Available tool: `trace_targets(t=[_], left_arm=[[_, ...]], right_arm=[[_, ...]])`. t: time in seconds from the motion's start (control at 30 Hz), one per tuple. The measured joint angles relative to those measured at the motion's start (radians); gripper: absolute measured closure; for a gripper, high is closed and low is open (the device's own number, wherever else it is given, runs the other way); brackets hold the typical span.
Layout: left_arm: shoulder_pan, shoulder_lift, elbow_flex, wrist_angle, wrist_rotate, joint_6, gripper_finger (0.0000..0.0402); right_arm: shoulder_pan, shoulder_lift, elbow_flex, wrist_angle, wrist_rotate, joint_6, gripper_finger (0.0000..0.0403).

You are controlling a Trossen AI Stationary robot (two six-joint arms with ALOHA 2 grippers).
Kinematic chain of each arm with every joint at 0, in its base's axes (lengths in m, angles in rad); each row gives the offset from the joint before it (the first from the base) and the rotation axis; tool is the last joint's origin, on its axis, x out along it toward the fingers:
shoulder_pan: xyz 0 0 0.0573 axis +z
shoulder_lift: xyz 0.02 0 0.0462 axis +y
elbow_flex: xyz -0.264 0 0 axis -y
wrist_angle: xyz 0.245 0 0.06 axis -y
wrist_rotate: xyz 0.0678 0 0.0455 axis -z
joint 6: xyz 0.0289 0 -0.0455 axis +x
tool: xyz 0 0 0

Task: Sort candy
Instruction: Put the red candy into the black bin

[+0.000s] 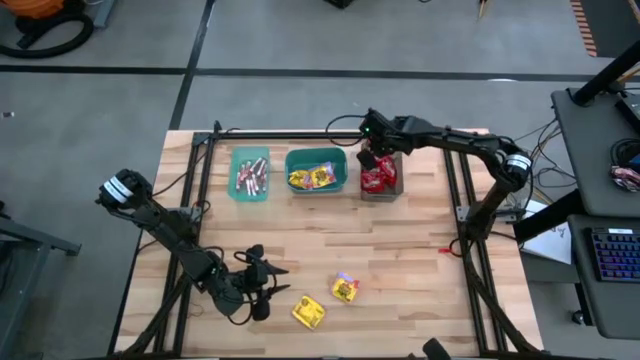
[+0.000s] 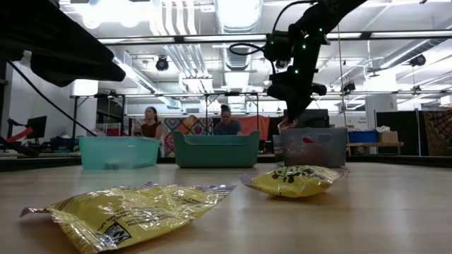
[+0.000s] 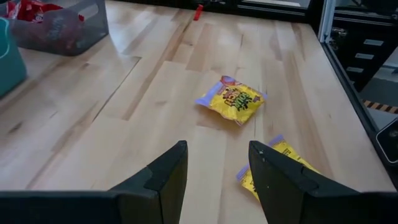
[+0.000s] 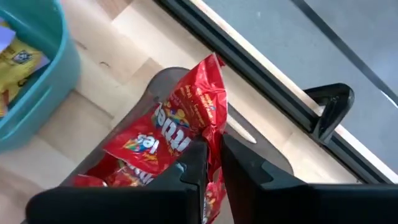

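Observation:
Three bins stand in a row at the far side. One teal bin (image 1: 249,173) holds pinkish sticks, the other teal bin (image 1: 316,170) holds yellow packets, and the grey bin (image 1: 381,178) holds red packets. My right gripper (image 1: 370,155) hangs over the grey bin, shut on a red packet (image 4: 186,118). Two yellow packets (image 1: 308,312) (image 1: 345,288) lie flat on the table near its front edge. My left gripper (image 3: 214,180) stands open just left of them, well above the wood, with nothing between its fingers. My right gripper pinches the red packet by one crinkled edge (image 4: 214,134) between its two fingers. The fingers slant down from above. The packet reaches out past the fingertips over the grey bin's opening (image 4: 155,93). I cannot tell whether it rests on the red packets beneath.
A dark metal frame (image 1: 205,160) borders the table's left, far and right sides. A small red thing (image 1: 445,248) lies by the right rail. People sit in the room behind the bins in the low view. Bare wood lies between the bins and the yellow packets.

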Motion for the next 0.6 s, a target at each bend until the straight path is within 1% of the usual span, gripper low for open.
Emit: trace_targets(t=[0.1, 0.27, 0.33, 0.47, 0.6], left_arm=[[0.0, 0.0, 0.0, 0.0, 0.0, 0.0, 0.0247], [0.0, 0.0, 0.008, 0.0, 0.0, 0.0, 0.0247], [0.0, 0.0, 0.019, 0.0, 0.001, 0.0, 0.0247], [0.0, 0.0, 0.046, -0.007, 0.028, 0.018, 0.0247], [0.0, 0.0, 0.067, -0.031, 0.054, 0.022, 0.0247]], right_arm=[[-0.002, -0.005, 0.0, 0.0, -0.015, -0.008, 0.0363], [-0.004, -0.002, 0.0, 0.025, -0.133, -0.013, 0.0363], [-0.005, 0.002, 0.0, 0.025, -0.134, -0.015, 0.0363], [-0.011, 0.006, 0.0, 0.013, -0.081, -0.023, 0.0364], [-0.011, 0.011, 0.0, 0.007, -0.084, -0.034, 0.0361]])
